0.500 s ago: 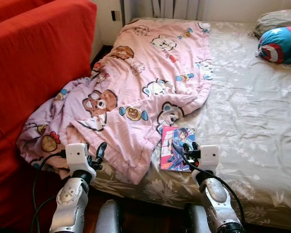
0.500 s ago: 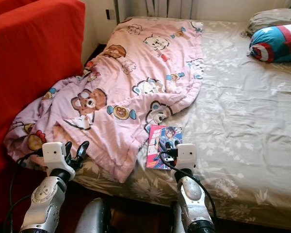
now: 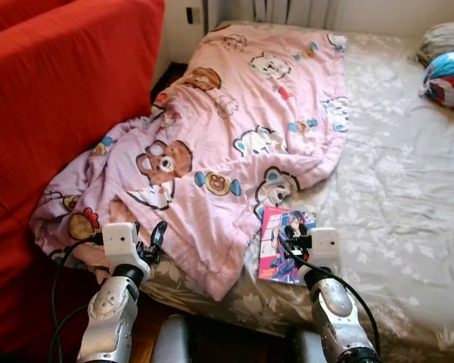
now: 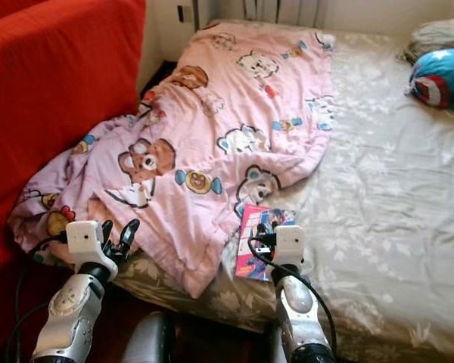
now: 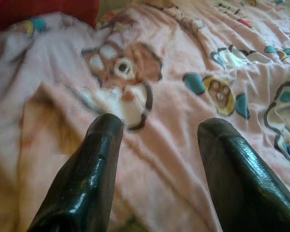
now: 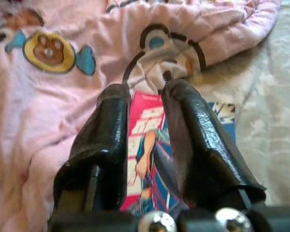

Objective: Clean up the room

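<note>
Two end effectors are hovering at the near edge of the bed (image 3: 408,189), with nothing in either one.

Left end effector (image 3: 155,243) is hanging over the low corner of the pink bear-print blanket (image 3: 234,144), its black fingers (image 5: 94,179) standing well apart above the fabric. Right end effector (image 3: 293,236) is poised over the comic book (image 3: 281,243), fingers (image 6: 108,140) drawn narrow with just a slim gap, and it is not gripping the cover. That book is lying flat on the grey floral sheet near the bed's front edge, its top corner tucked just under the blanket's hem. Blanket is sprawling from the far left of the mattress down over the near side, beside the red sofa (image 3: 60,98). One blue, red and white cushion (image 3: 448,79) is sitting at the far right of the bed.
</note>
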Robot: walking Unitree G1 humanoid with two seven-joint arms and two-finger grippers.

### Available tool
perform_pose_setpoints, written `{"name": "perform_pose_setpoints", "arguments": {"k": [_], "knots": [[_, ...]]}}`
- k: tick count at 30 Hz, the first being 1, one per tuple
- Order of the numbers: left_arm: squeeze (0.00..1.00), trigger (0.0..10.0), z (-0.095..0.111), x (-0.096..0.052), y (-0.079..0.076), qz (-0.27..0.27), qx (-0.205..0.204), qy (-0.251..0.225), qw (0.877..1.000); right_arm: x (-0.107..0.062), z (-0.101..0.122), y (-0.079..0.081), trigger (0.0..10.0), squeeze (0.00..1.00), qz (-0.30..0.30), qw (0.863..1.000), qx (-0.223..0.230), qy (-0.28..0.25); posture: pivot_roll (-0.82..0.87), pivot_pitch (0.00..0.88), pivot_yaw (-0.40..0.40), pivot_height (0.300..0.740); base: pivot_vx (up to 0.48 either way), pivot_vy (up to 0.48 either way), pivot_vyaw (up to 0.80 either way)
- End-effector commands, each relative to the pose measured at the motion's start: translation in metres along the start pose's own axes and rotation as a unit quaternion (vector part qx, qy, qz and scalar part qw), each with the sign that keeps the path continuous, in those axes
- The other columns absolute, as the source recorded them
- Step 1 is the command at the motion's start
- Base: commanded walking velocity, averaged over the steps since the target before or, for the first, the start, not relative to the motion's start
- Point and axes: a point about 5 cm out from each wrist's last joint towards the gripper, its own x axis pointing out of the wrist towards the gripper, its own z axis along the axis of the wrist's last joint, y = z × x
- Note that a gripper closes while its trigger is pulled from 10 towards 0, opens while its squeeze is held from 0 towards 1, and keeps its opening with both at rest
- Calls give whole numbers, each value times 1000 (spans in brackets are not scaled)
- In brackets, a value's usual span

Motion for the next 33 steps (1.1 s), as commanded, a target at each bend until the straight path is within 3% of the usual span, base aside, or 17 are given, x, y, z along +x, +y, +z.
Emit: {"name": "perform_pose_setpoints", "arguments": {"k": [1, 15, 22, 23, 26, 27, 30, 31, 33], "knots": [[0, 10000, -6, -1, -4, -4, -2, 11, 1000, -5, -7, -8, 10000, 0, -13, 1000, 0, 13, 3, 148, 27, 602, 0, 0, 0], [0, 10000, -4, -1, -4, -9, -2, 10, 1000, -3, -18, -19, 10000, 0, -44, 997, 8, 58, 26, 153, 39, 602, 0, 0, 0], [0, 10000, -3, -6, -1, -8, 2, 12, 1000, -7, -28, -31, 10000, 0, -95, 990, 53, 92, 51, 181, 55, 602, 0, 0, 0], [0, 10000, -4, -8, 0, -10, 6, 16, 1000, -10, -34, -37, 10000, 361, -121, 984, 75, 104, 63, 194, 67, 602, 0, 0, 0], [0, 10000, -4, -10, 0, -11, 7, 18, 1000, -12, -37, -39, 10000, 361, -135, 980, 93, 110, 70, 200, 72, 602, 0, 0, 0], [0, 10000, -4, -11, 0, -12, 9, 19, 1000, -14, -39, -40, 10000, 1000, -143, 978, 103, 114, 80, 211, 80, 602, 0, 0, 0], [0, 10000, -2, -14, 2, -13, 12, 20, 1000, -14, -41, -40, 10000, 1000, -151, 976, 105, 120, 88, 224, 88, 602, 0, 0, 0], [0, 10000, -2, -16, 3, -13, 13, 21, 1000, -14, -41, -40, 10000, 0, -150, 975, 108, 120, 93, 231, 94, 602, 0, 0, 0], [0, 10000, -2, -18, 6, -12, 18, 25, 999, -13, -41, -38, 10000, 0, -147, 975, 116, 119, 99, 239, 100, 602, 0, 0, 0]]}}
